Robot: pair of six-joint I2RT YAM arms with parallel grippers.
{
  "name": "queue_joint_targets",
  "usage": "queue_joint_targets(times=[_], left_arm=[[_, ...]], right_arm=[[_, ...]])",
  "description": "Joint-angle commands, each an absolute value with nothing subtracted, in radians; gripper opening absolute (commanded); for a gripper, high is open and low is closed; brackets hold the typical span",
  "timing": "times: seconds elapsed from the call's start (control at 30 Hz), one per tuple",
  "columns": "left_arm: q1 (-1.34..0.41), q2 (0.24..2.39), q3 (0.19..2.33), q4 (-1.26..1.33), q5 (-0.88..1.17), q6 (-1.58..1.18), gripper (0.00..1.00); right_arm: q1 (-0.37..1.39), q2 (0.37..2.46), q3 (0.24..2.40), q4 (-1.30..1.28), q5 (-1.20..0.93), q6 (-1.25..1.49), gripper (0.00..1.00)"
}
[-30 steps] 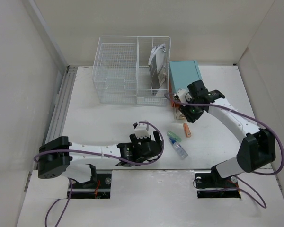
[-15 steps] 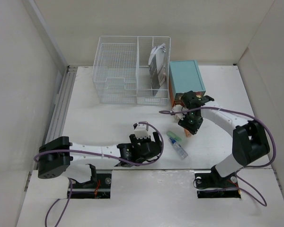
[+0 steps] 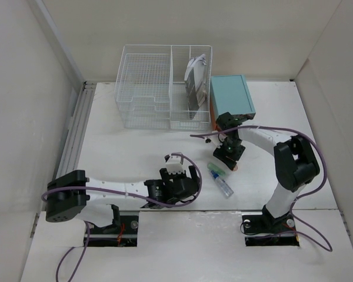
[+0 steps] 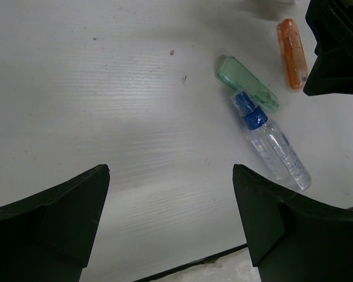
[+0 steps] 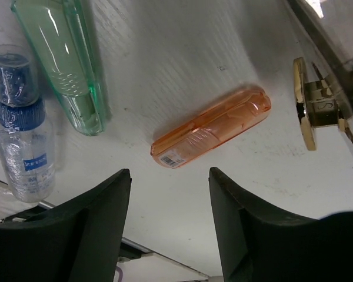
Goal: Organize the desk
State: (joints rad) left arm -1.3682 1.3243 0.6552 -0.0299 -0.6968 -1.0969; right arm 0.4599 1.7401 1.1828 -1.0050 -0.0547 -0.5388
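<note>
Your right end effector (image 5: 169, 197) hangs spread apart over the orange case (image 5: 212, 126) on the white tabletop (image 3: 135, 147) under both arms; your left end effector (image 4: 170, 188) gapes wide, holding nothing.

Right claw (image 5: 169, 182) black. Just beyond it: orange translucent case (image 5: 210, 127), white barcode label. To claw's left: pale green see-through case (image 5: 65, 59); clear bottle (image 5: 20, 123), blue cap. Desk (image 5: 165, 35) white, faintly streaked.
</note>
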Motion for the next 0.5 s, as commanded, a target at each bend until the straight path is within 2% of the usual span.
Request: queue_joint_targets(times=[0.0, 0.47], left_arm=[[-1.373, 1.269, 0.634, -0.018, -0.716, -1.095, 0.83], [-1.373, 1.224, 0.614, -0.018, -0.726, -1.086, 0.83]], right_arm=[[0.451, 1.755, 1.224, -1.017, -0.086, -0.506, 0.61], [0.414, 1.842, 1.252, -1.008, -0.114, -0.469, 0.61]])
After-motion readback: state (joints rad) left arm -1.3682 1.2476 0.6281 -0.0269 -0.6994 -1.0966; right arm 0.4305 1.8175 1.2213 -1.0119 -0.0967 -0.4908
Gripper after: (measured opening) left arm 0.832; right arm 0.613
